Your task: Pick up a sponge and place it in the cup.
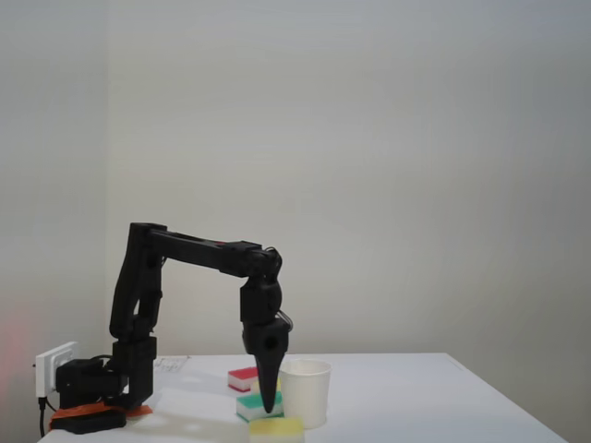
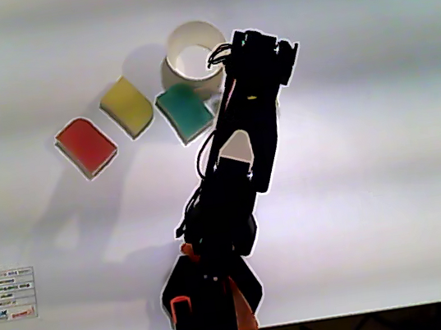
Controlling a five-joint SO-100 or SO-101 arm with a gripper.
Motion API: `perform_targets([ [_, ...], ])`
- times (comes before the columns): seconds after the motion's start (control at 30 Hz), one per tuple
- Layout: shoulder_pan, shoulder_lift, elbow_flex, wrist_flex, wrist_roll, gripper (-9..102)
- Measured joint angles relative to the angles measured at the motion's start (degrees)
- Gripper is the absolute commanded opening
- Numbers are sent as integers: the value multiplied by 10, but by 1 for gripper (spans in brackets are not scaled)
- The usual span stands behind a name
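Fingers on your gripper (image 1: 269,406) look closed on nothing. Your sponge (image 2: 128,105), soft light foam, lies between two other sponges, near the cup (image 2: 189,49); pinch across its narrow sides.

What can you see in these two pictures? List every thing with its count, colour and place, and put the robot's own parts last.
Cup: one, white, at the far side of the table in the other view, beside the green sponge.
Yellow sponges: two, pale yellow, one between the red and green sponges in the other view, one nearest the camera in the fixed view.
Green sponge: one, teal-green top, next to the cup.
Red sponge: one, red top, leftmost of the three in the other view.
Label: one, white with small print, at the left table edge in the other view.
Socket: one, white, behind the arm's base in the fixed view.
Table: one, white.
Arm: one, black, on an orange base.
Gripper: one, black, pointing down, in front of the green sponge beside the cup in the fixed view.
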Motion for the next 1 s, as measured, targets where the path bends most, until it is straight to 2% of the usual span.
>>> perform_targets([
  [0.33,0,-32,-38,11,-28,0],
  [0.8,12,-63,-65,11,-47,24],
  [1.0,18,-77,-81,4,-54,26],
])
